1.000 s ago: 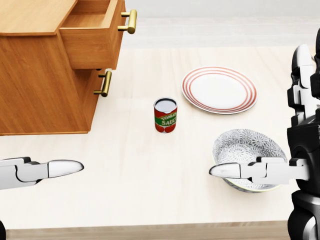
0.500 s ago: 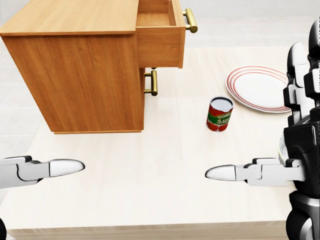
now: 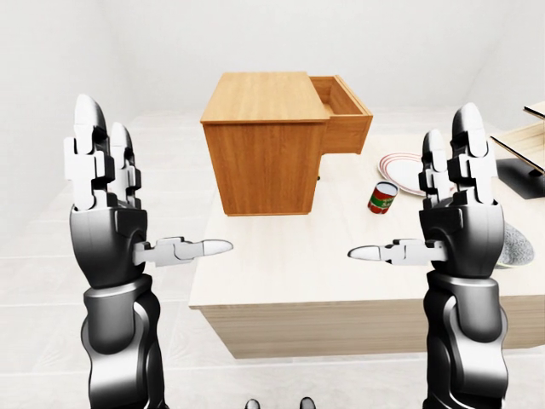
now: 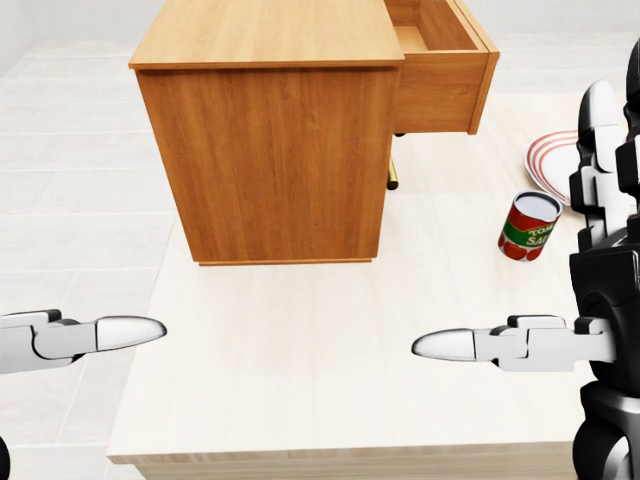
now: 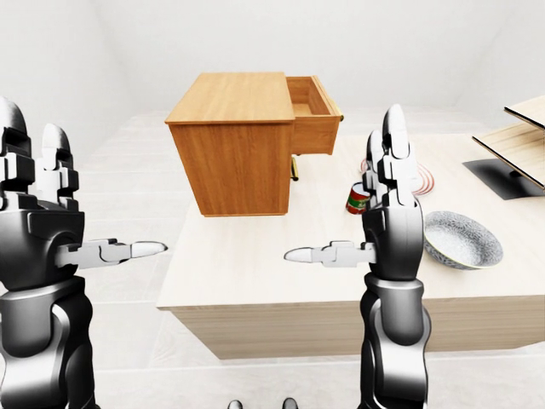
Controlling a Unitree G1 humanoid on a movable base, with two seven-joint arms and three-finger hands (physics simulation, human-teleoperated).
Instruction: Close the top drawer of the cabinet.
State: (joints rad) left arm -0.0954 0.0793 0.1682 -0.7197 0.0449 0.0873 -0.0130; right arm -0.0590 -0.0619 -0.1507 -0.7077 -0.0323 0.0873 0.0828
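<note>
The wooden cabinet's top drawer [image 4: 440,70] stands pulled out, upper right of the head view. Left hand [image 3: 102,183] and right hand [image 3: 456,187] are open, empty. Advisable: reach the drawer face squarely, then push inward.

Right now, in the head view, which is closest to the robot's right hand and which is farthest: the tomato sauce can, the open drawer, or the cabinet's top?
1. Tomato sauce can, just above the right hand, at the right.
2. Open drawer, higher up, top right.
3. Cabinet top, top middle, farthest.
</note>
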